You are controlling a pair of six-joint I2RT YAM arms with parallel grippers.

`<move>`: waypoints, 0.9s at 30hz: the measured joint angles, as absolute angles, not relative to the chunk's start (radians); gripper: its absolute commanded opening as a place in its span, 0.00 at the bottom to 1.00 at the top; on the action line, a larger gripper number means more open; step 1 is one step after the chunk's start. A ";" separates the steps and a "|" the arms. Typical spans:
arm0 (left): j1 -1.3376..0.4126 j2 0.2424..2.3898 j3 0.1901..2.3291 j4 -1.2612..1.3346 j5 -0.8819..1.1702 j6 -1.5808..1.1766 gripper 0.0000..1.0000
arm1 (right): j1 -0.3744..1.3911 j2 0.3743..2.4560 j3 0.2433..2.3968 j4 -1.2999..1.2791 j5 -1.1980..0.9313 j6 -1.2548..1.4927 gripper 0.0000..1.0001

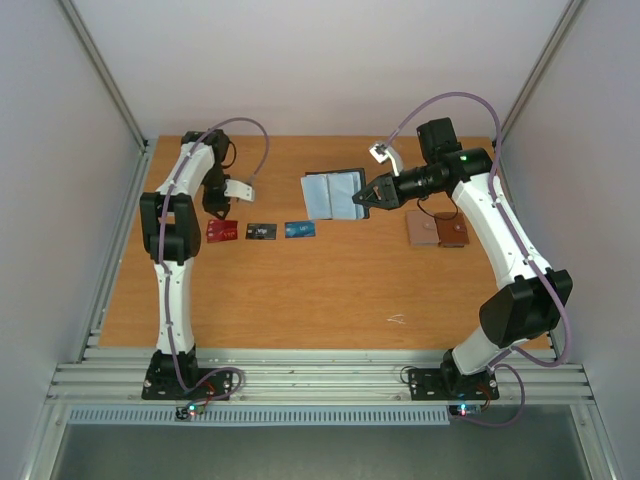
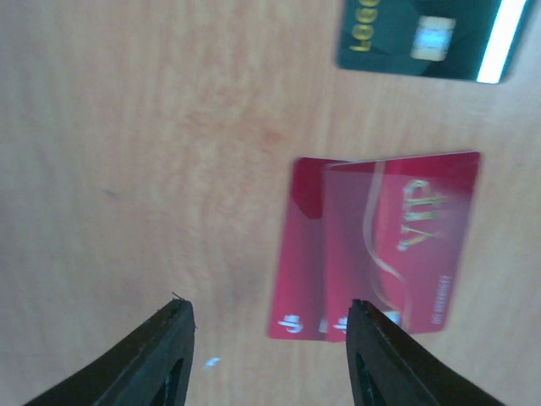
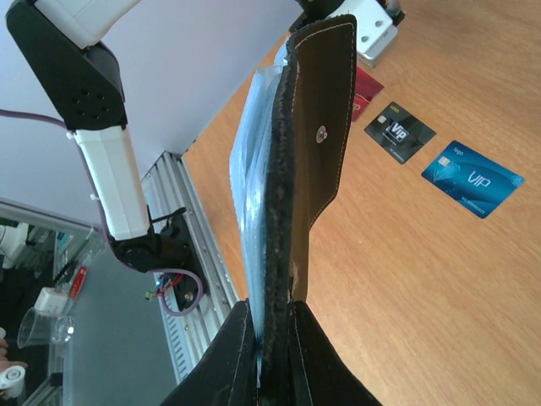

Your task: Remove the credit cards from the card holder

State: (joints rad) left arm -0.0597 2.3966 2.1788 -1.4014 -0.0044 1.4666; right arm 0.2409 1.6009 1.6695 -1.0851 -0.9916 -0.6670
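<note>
You have four cards lying out on the counter (image 1: 300, 300): two dark red cards (image 2: 380, 245), one overlapping the other, one black card (image 1: 261, 231) and one blue card (image 1: 299, 229). You have three card holders (image 1: 333, 194); any cards inside them can't be counted. Two of them are closed, one light brown and one darker brown.

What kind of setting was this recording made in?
Likely a lab robot test cell: a wooden table boxed in by plain pale panels, and aluminium rails along the near edge with a left arm and right arm bolted on.
</note>
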 measured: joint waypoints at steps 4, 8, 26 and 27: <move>-0.060 2.397 2.176 -1.316 0.000 1.437 0.60 | 0.241 1.601 1.670 -1.085 -0.995 -0.666 0.03; -0.060 2.370 2.150 -1.210 0.047 1.386 0.65 | 0.241 1.597 1.669 -1.079 -0.993 -0.655 0.03; -0.071 1.295 1.544 -0.656 0.929 0.210 0.99 | 0.247 1.430 1.560 -0.826 -1.005 -0.413 0.04; -0.081 1.246 1.461 -0.594 0.950 0.121 0.99 | 0.250 1.421 1.560 -0.808 -1.023 -0.401 0.04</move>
State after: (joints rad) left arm -0.0814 1.2457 1.4609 -0.5941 0.9501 0.1215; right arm 0.2501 1.4212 1.5597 -0.8078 -1.0233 -0.4007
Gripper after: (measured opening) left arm 0.993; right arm 0.070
